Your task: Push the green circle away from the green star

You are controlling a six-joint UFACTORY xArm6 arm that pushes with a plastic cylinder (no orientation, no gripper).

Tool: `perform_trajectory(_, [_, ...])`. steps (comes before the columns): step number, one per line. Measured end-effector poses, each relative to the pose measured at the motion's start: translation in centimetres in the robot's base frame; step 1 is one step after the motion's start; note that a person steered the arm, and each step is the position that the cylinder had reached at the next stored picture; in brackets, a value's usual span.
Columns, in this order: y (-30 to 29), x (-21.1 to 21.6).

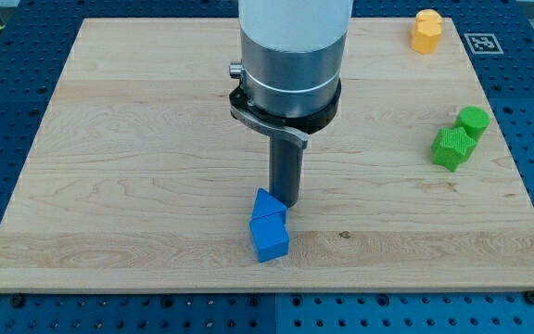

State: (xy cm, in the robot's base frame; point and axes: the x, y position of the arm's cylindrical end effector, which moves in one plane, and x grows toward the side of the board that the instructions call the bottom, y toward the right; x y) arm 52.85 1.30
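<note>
Tip [286,201] touches blue block [269,226]; no legible writing anywhere.

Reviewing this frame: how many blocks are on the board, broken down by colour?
Blue: 2, the blue blocks, touching, with my tip right beside them.
Green: 2, the green circle and the green star, touching.
Yellow: 2, the yellow blocks at the view's top right.
Total: 6 in view
</note>
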Motion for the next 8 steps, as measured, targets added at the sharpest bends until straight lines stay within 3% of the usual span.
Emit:
perform_trajectory(1, [1.4,-2.6])
perform_trajectory(4, [16.1,-8.1])
perform_trajectory(6, [16.2,-8.2])
perform_trajectory(8, [16.2,-16.7])
